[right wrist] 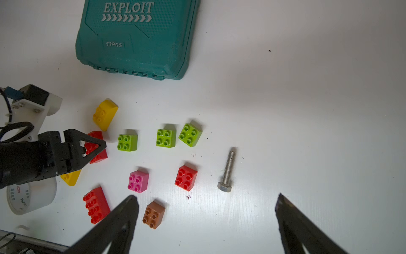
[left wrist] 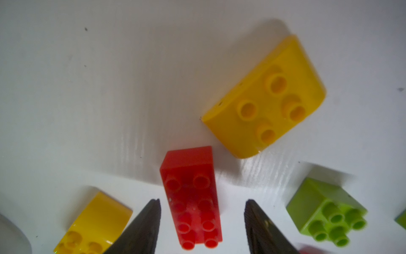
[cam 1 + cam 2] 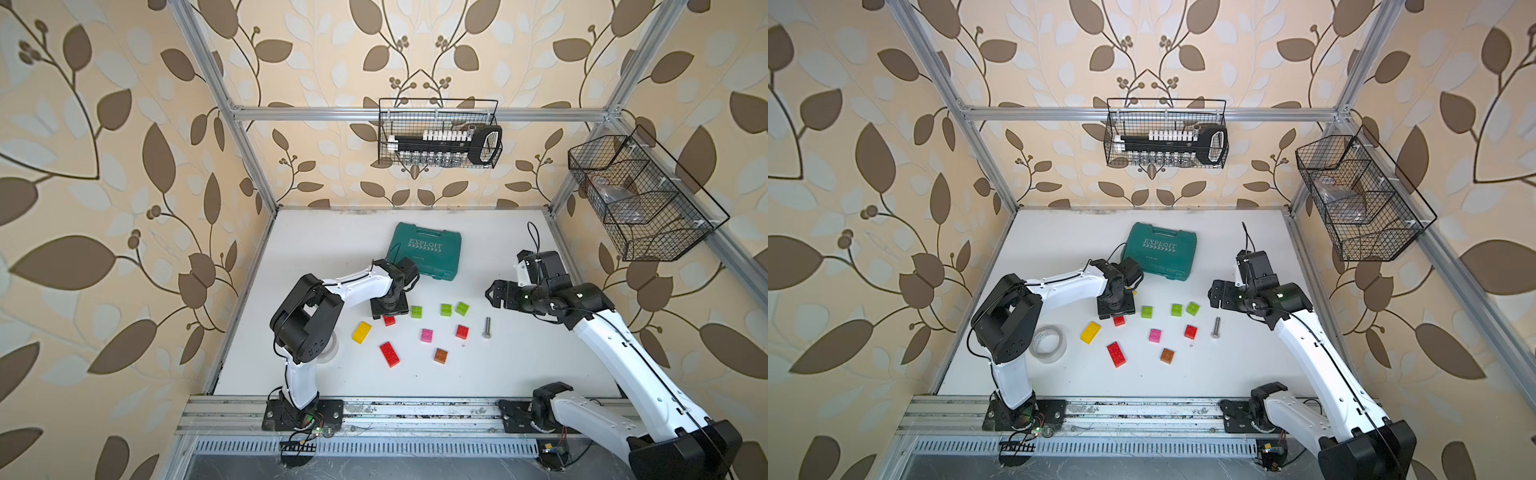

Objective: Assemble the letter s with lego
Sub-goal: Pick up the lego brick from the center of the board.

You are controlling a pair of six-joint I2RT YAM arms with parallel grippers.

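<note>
I had the left gripper (image 2: 202,203) low, jaws apart either side of the long red brick (image 2: 190,198), not touching it, lined up to pinch its long sides. The right gripper (image 1: 206,196) hung wide apart and empty beside the loose, unjoined lego bricks (image 1: 138,181) lying before the green case (image 1: 136,55) marked "EXPLOIT", "53PCS".

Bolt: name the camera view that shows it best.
The right wrist view: the bolt lies close and sharp, thread and hex head clear. In both top views it is tiny; the left wrist view misses it.
</note>
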